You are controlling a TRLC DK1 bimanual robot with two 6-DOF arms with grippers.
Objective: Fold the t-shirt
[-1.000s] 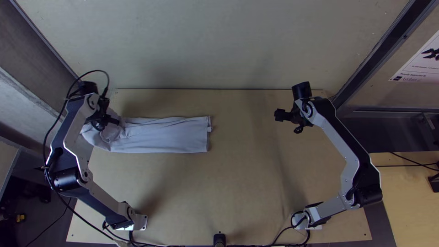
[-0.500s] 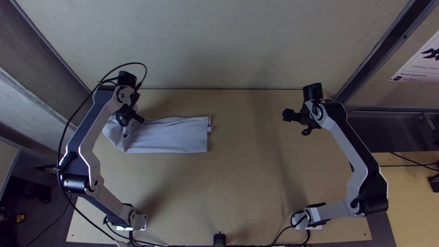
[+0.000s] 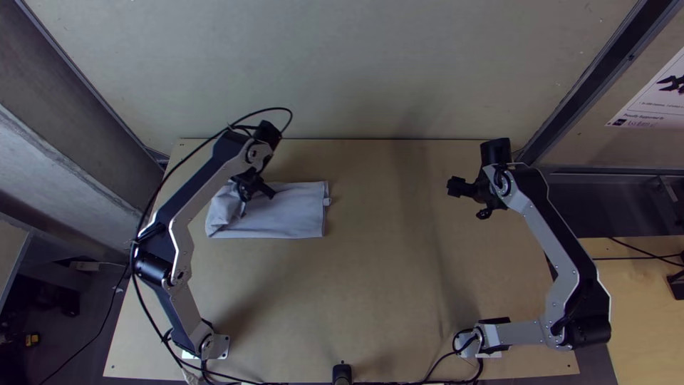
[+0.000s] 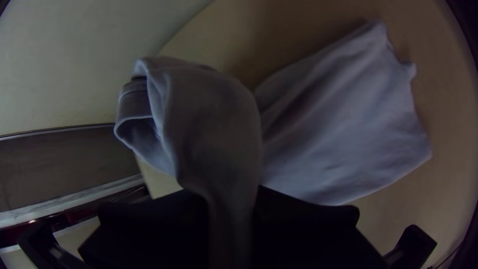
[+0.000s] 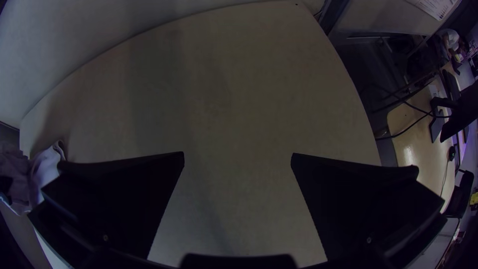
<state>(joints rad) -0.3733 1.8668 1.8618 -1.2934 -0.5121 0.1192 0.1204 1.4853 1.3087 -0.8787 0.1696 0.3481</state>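
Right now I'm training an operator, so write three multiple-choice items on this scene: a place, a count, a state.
1. Where on the light wooden table lies the pale cloth t-shirt?
A) left half
B) right half
C) near edge

2. How many black-fingered end effectors grip it?
A) none
B) one
C) two

3. The right end effector is:
A) shut
B) gripping
C) open

1 A: left of centre in the top view.
2 B: the left end effector pinches cloth.
3 C: its fingers stand apart.
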